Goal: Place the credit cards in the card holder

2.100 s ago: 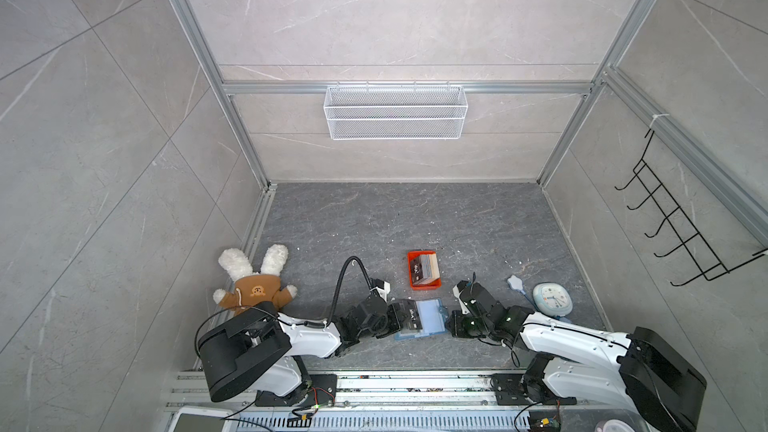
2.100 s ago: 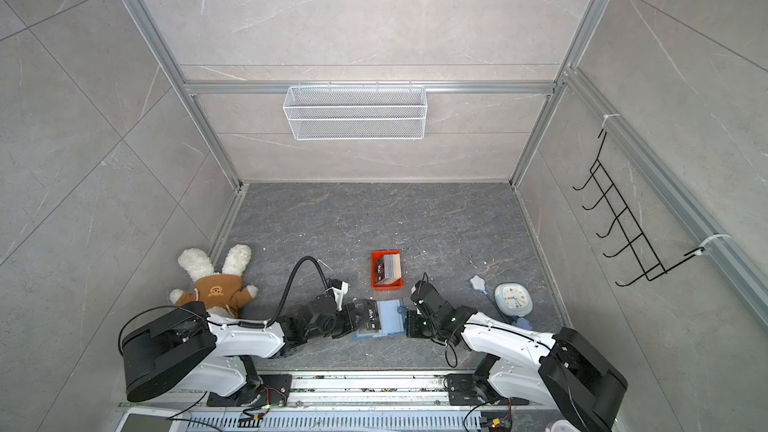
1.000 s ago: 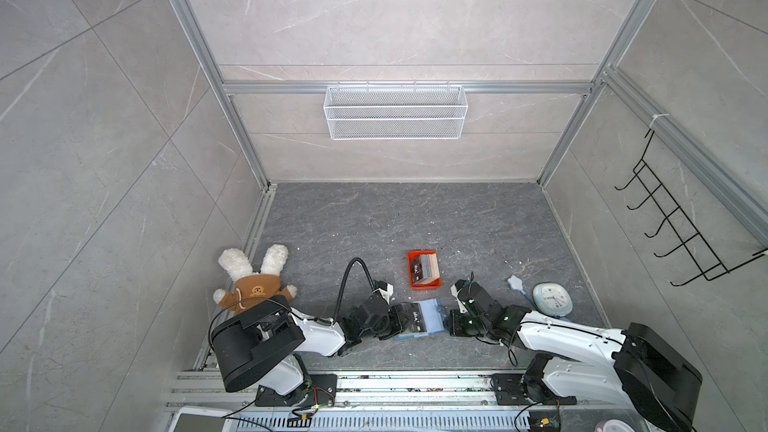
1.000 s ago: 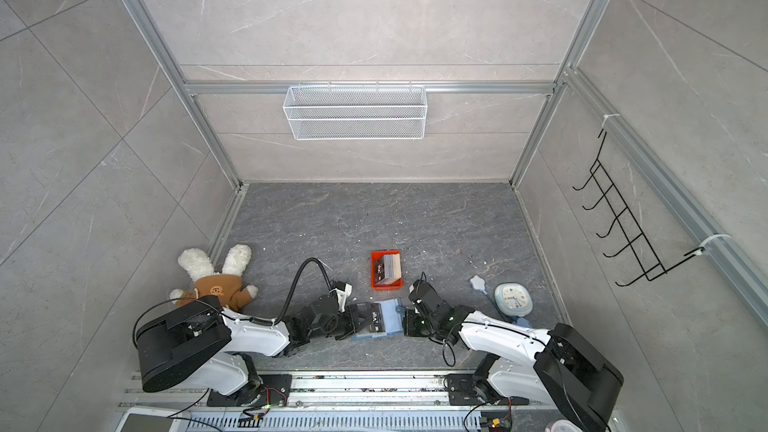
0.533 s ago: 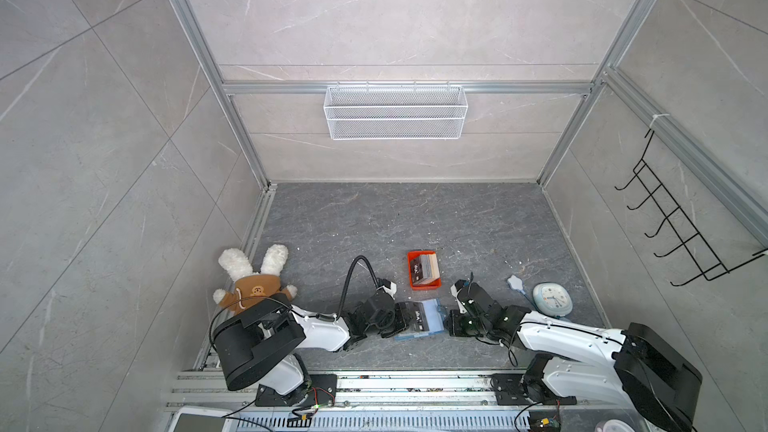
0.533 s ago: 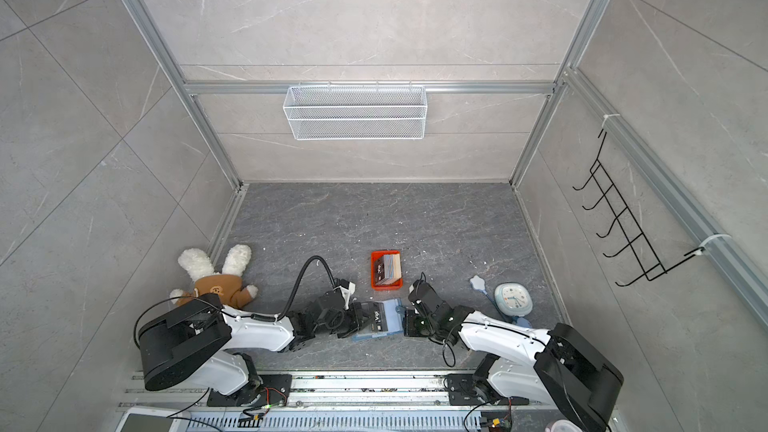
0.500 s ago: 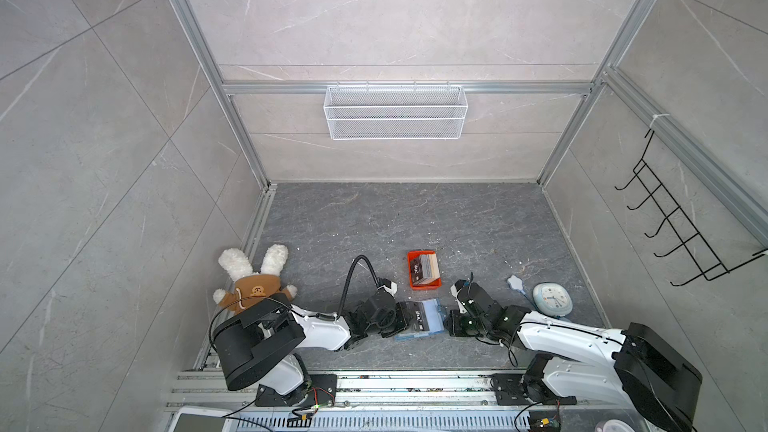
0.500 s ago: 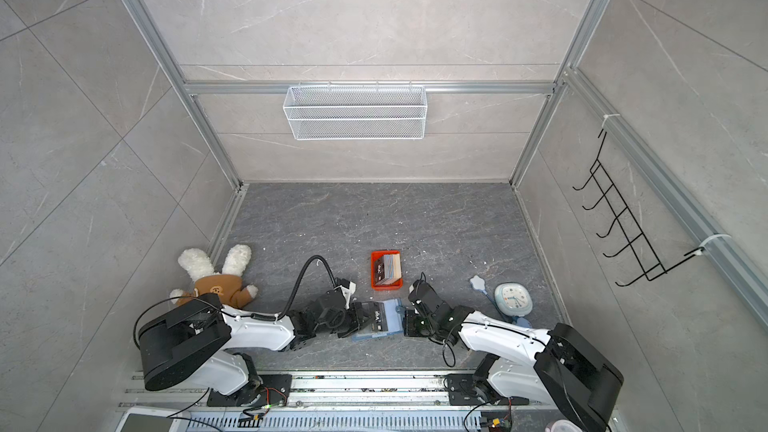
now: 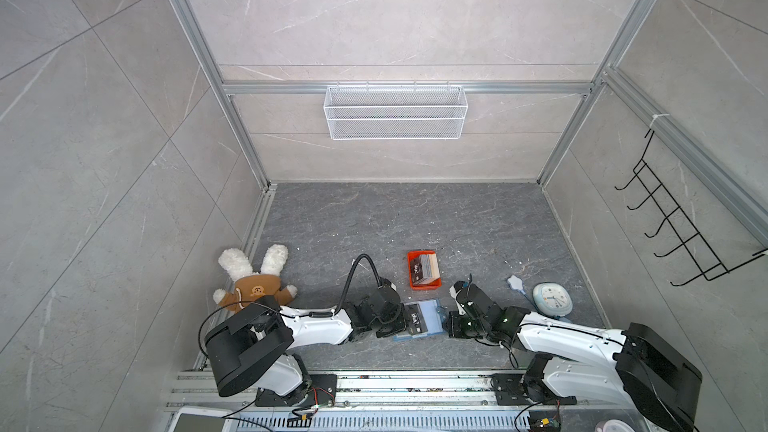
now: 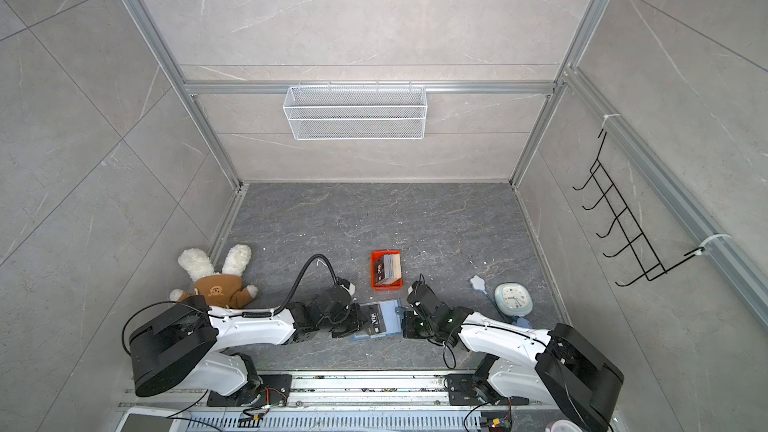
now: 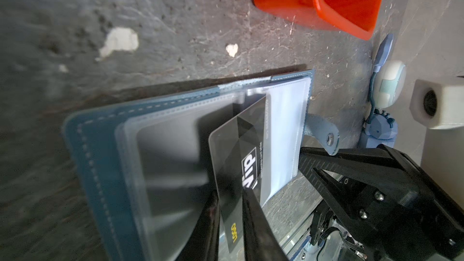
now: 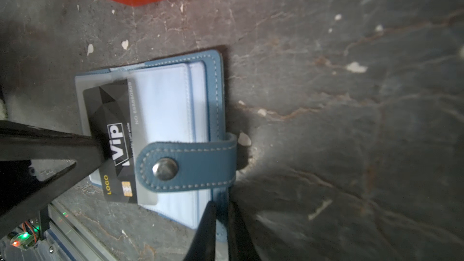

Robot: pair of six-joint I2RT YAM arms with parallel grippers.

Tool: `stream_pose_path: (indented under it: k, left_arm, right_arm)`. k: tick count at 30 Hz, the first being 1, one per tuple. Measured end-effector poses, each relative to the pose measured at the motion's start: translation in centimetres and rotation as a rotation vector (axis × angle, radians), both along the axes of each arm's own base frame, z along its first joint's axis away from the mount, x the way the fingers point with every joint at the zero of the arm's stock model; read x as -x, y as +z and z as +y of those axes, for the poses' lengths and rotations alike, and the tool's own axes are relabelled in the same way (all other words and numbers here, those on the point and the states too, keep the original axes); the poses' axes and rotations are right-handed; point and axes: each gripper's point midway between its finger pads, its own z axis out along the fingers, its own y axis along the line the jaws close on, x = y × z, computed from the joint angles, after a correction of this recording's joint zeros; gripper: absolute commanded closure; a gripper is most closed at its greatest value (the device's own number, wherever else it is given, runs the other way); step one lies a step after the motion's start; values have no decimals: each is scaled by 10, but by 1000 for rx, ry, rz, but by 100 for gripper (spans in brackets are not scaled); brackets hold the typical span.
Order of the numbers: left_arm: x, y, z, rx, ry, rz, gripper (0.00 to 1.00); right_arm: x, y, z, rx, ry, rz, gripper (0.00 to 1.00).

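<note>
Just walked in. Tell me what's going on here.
Two robot arms are loading cards into the blue card holder, which lies open on the grey surface. The left gripper has a black card between its fingers, and the card seems partly slid into a clear pocket. Whether the gripper is gripping the card is unclear. The right gripper pinches the holder's edge near the snap tab. More credit cards sit in the orange tray just behind.
</note>
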Motion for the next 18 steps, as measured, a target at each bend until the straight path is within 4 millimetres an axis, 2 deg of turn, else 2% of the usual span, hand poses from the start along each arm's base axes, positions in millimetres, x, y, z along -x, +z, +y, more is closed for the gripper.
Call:
stream_pose_path:
  k: [8, 18]
  left_arm:
    - [-4, 5, 21, -49, -5, -11, 77]
    - [-7, 26, 20, -17, -59, -100, 76]
  right_arm:
    - [3, 2, 6, -42, 3, 14, 83]
    - [-6, 13, -2, -34, -51, -43, 80]
